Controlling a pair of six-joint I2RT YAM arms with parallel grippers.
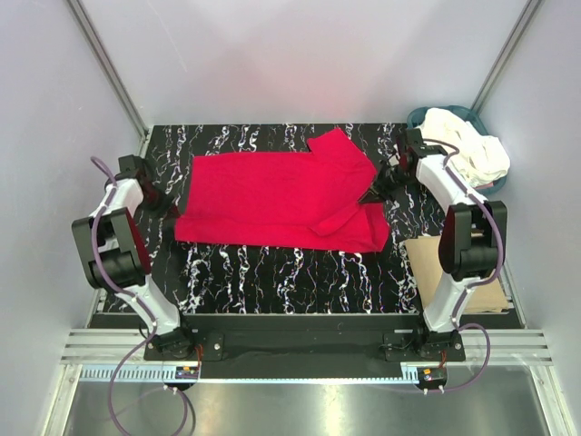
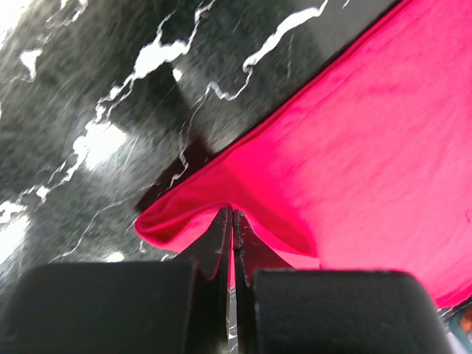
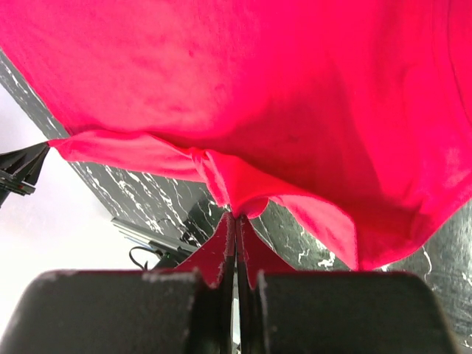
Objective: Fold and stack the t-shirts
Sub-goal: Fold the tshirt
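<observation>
The left gripper (image 2: 232,215) is clenched on the edge of the red t-shirt (image 1: 272,200), at the cloth's 9 o'clock end. The right gripper (image 3: 236,216) is likewise pinched tight on a bunched fold of the same shirt at its 3 o'clock end. The shirt lies across the middle of the dark marbled surface (image 1: 272,272), mostly flat, with one sleeve pointing toward 12 o'clock and some cloth doubled over near the right gripper. The cream-white t-shirts (image 1: 467,150) sit heaped in the teal basket (image 1: 419,116) at the 2 o'clock corner, and a cardboard sheet (image 1: 419,272) lies at 4 o'clock.

This looks like the start of a fold on the first shirt, with both ends gripped. The next move likely calls for letting go of both ends and leaving the shirt lying much as it is.
</observation>
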